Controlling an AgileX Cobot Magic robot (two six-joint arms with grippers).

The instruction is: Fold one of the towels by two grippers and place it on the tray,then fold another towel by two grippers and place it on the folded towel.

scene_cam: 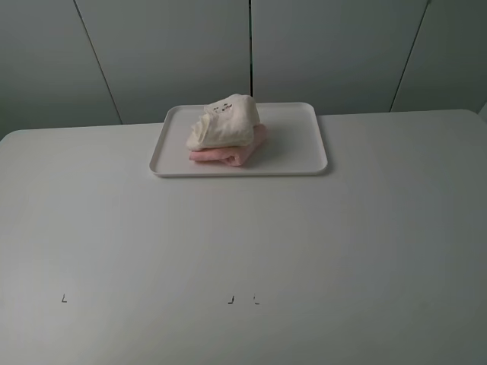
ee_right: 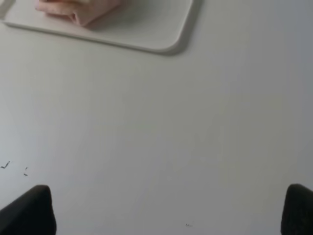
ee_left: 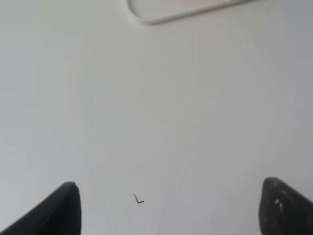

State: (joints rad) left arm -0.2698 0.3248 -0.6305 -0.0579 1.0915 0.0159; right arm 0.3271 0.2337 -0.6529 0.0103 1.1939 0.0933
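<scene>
Up close, no brand or readable writing shows — only a few small dark specks on top of the cream towel point(scene_cam: 225, 122), too small to make out. It sits bunched and rounded on the folded pink towel point(scene_cam: 237, 152), both on the left half of the white tray point(scene_cam: 304, 144) at the far middle of the table point(scene_cam: 243, 251). Small black corner marks point(scene_cam: 230, 300) dot the near edge. The left gripper point(ee_left: 171, 208) and right gripper point(ee_right: 168, 210) hang over bare table, fingers spread wide, holding nothing.
</scene>
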